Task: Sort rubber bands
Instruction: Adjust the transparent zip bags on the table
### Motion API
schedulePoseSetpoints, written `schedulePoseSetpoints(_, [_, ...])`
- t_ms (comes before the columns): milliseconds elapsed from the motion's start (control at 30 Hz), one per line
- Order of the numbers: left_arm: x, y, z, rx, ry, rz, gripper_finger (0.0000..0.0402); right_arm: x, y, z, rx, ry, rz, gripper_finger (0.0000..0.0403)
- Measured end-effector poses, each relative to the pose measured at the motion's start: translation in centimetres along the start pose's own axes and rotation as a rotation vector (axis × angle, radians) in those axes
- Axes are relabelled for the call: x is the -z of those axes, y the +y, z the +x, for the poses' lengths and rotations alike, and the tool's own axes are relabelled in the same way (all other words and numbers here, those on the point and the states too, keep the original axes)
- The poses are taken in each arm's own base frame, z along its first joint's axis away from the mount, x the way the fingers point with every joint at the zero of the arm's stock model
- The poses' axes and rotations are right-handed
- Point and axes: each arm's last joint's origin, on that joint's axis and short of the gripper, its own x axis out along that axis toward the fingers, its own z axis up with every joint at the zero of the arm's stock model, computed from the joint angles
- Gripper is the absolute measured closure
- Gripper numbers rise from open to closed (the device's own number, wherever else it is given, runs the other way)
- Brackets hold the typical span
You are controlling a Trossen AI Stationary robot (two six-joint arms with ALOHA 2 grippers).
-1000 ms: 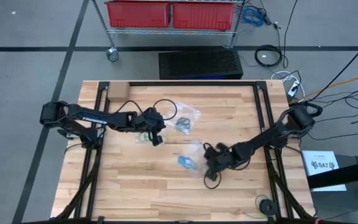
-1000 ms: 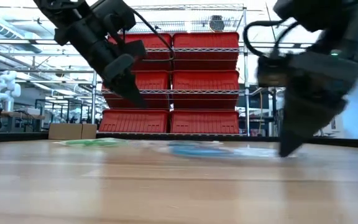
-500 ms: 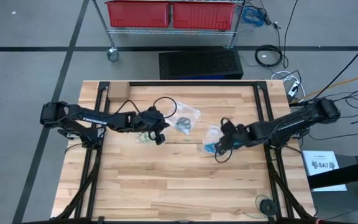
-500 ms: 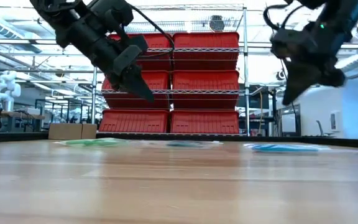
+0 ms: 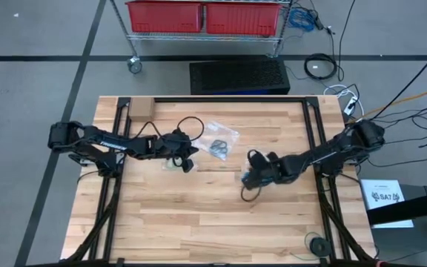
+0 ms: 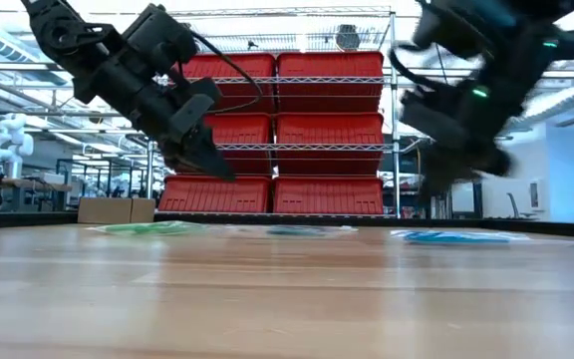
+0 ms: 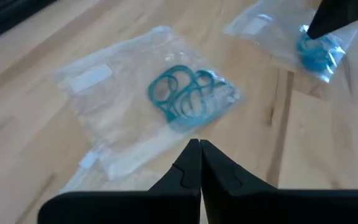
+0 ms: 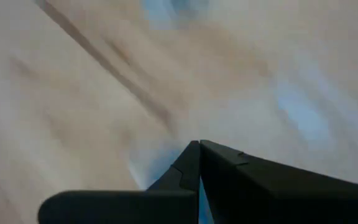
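The rubber bands are found in three clusters on the bench (image 5: pixel 199 222). A teal cluster (image 7: pixel 188 96) lies inside a clear plastic bag (image 7: pixel 123 106) toward the far middle of the bench. In the left wrist view it sits just ahead of the left pincer (image 7: pixel 199 149), whose fingers are pressed together with nothing between them. In the high view this pincer (image 5: pixel 187 165) is placed just left of that bag, and in the low view it is seen raised above the bench surface.

A bright blue cluster (image 7: pixel 314 51) lies in a second clear bag (image 7: pixel 284 37) to the right of the first. The right pincer (image 5: pixel 246 178) is positioned at this bag in the high view, where a little blue shows beside its tip; contact cannot be confirmed. Its fingers are closed on nothing visible, as shown in the right wrist view (image 8: pixel 199 144). In the low view the right pincer (image 6: pixel 446 184) is held clear of the bench.

A green cluster (image 6: pixel 147 228) lies on the bench near the left pincer, on its near-left side.
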Motion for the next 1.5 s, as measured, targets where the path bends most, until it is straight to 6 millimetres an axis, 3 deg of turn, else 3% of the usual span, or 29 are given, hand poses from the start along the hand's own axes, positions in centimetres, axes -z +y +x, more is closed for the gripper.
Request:
schedulePoseSetpoints(100, [0.1, 0.7, 0.1, -0.026, -0.002, -0.033, 0.04, -2.9, -0.1, 2.2, -0.057, -0.132, -0.004, 0.0403])
schedulePoseSetpoints(300, [1.3, 2.0, 0.0, -0.038, 0.002, -0.099, 0.0401, -6.4, -0.8, 7.7, -0.135, -0.235, -0.005, 0.0403])
schedulePoseSetpoints(467, [1.7, 2.5, -0.1, -0.004, -0.045, -0.123, 0.0401, -8.4, 0.7, 10.9, -0.143, -0.222, -0.081, 0.0403])
schedulePoseSetpoints(633, [1.7, 2.8, -0.1, 0.005, -0.038, -0.127, 0.0401, -9.1, 2.2, 13.6, -0.173, -0.066, -0.165, 0.0403])
schedulePoseSetpoints(800, [1.7, 2.8, -0.1, 0.012, -0.034, -0.119, 0.0399, -7.8, 3.3, 13.4, -0.212, 0.067, -0.266, 0.0403])
schedulePoseSetpoints(1133, [1.7, 2.8, -0.1, 0.013, -0.038, -0.113, 0.0398, -5.0, 4.8, 8.6, -0.278, 0.285, -0.586, 0.0403])
schedulePoseSetpoints(1500, [1.7, 2.8, -0.1, 0.013, -0.038, -0.118, 0.0397, -6.1, 4.4, 8.4, -0.269, 0.216, -0.66, 0.0403])
